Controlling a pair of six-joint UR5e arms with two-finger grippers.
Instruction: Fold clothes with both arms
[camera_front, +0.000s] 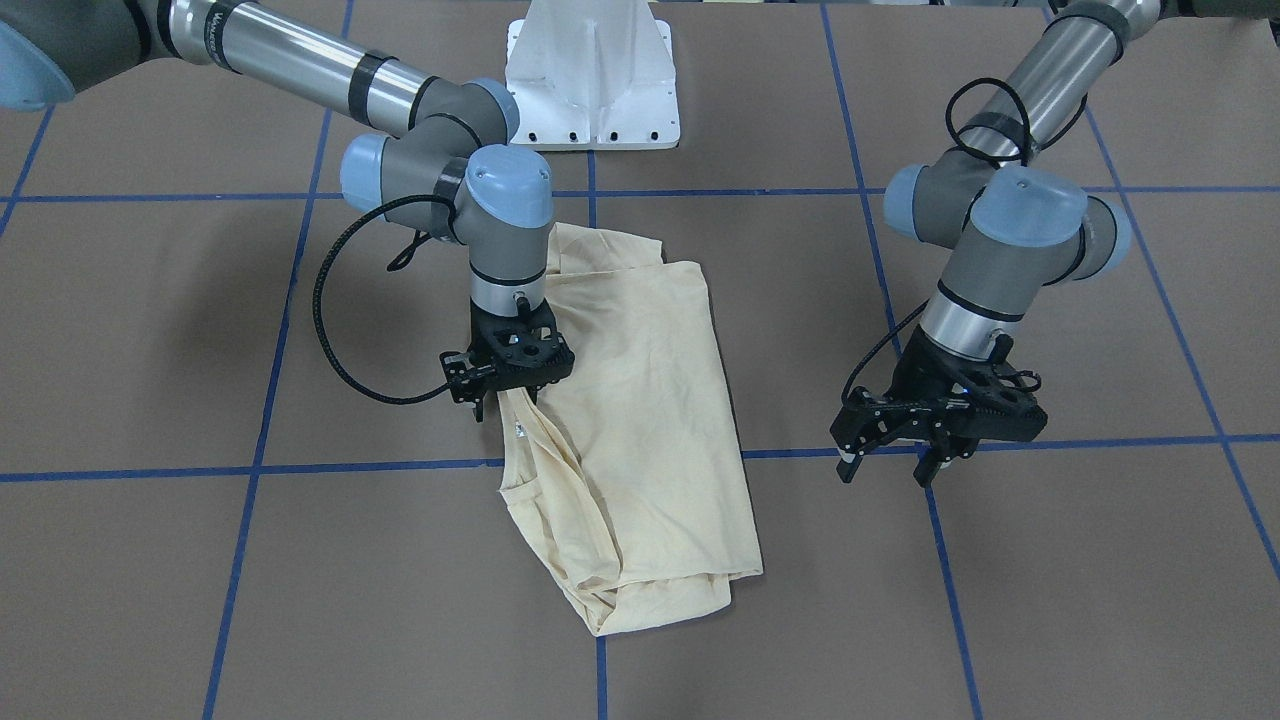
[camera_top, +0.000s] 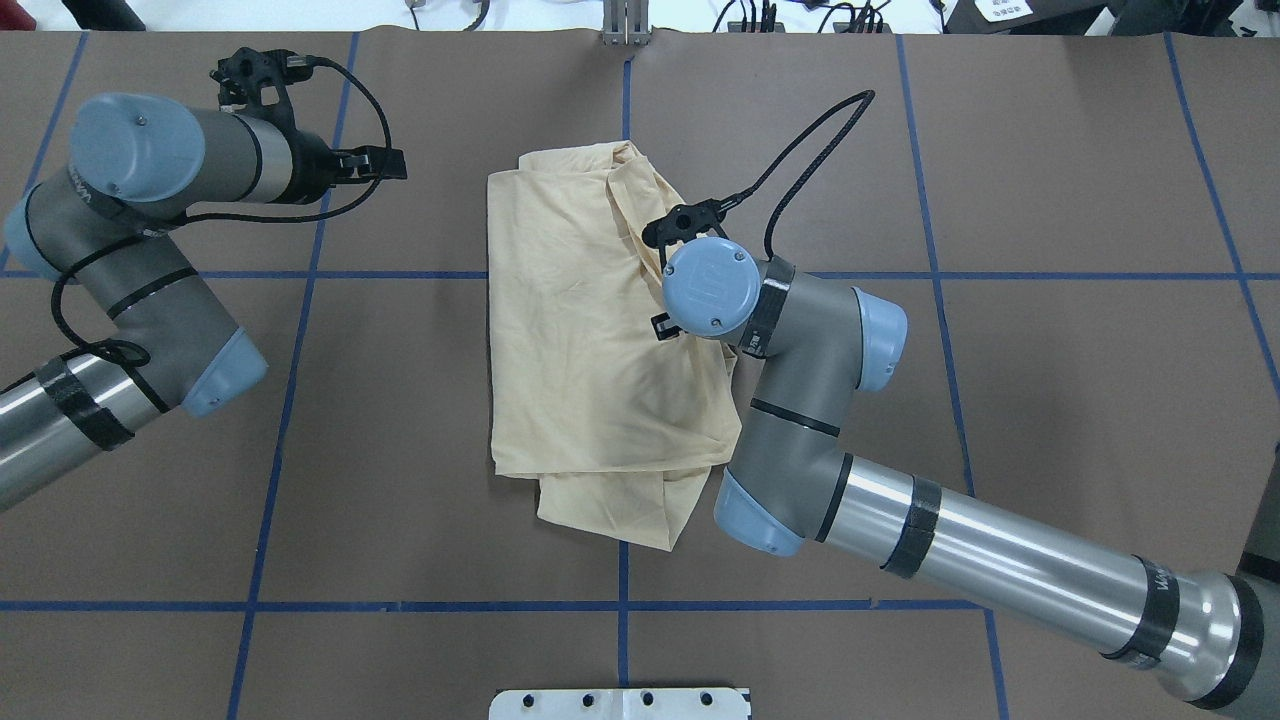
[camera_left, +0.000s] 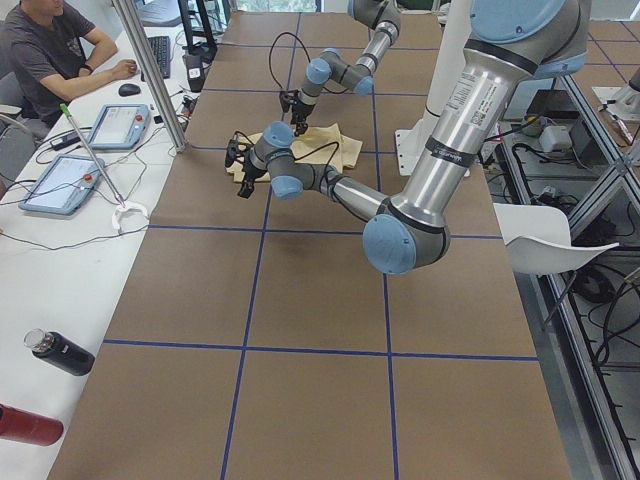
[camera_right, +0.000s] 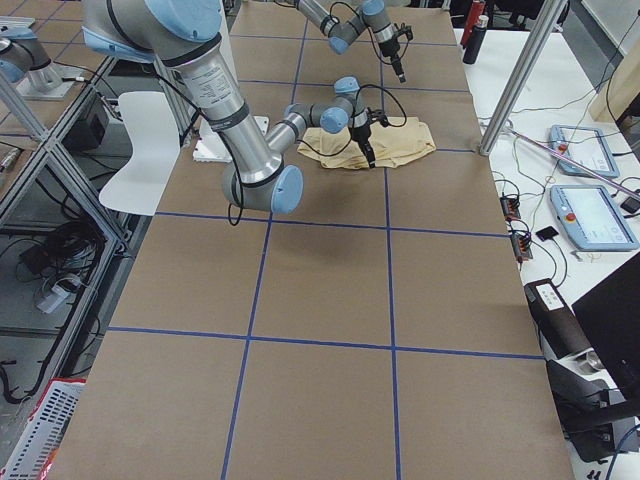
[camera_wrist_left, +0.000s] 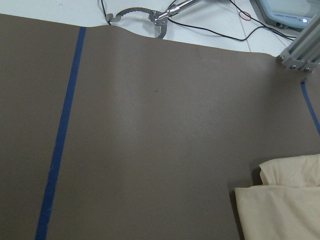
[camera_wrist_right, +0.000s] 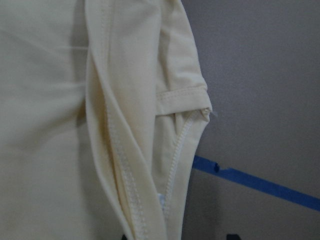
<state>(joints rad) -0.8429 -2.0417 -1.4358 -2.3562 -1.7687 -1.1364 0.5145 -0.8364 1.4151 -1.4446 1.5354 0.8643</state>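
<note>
At centre, found folded T-shirt, open table round its edges. Noted right gripper at its edge, left gripper aside, jaws of both apart.

A robotics lab: robot arms, blue-taped table, teach pendants on a bench.

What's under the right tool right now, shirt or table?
The cream T-shirt is: its folded neck edge, seams bunched, lies under the right tool, with brown table showing just beside it. Whatever lies beneath those fabric layers is covered.
</note>
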